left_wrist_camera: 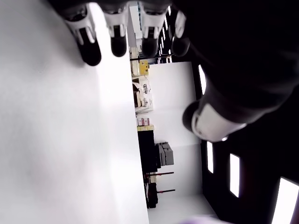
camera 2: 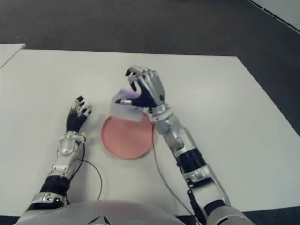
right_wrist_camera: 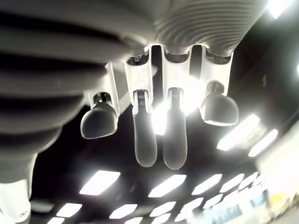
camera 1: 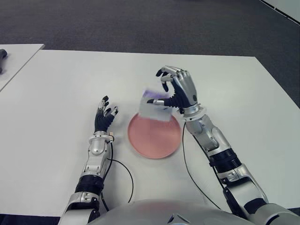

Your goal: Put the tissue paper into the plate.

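The tissue paper (camera 1: 154, 108) is a small white pack with a purple top edge. It hangs tilted just above the far rim of the round pink plate (camera 1: 154, 136), which lies flat on the white table (camera 1: 61, 84). My right hand (camera 1: 165, 91) is raised over the plate's far edge, with the thumb across the pack and the fingers (camera 1: 171, 74) curled above it. The right wrist view shows only those fingers (right_wrist_camera: 145, 140) against ceiling lights; the pack is hidden there. My left hand (camera 1: 104, 115) shows to the left of the plate, fingers spread and holding nothing.
A thin black cable (camera 1: 123, 174) loops on the table near the front edge, beside my left forearm. A second white table (camera 1: 18, 54) stands at the far left. Dark carpet (camera 1: 140, 23) lies beyond the table's far edge.
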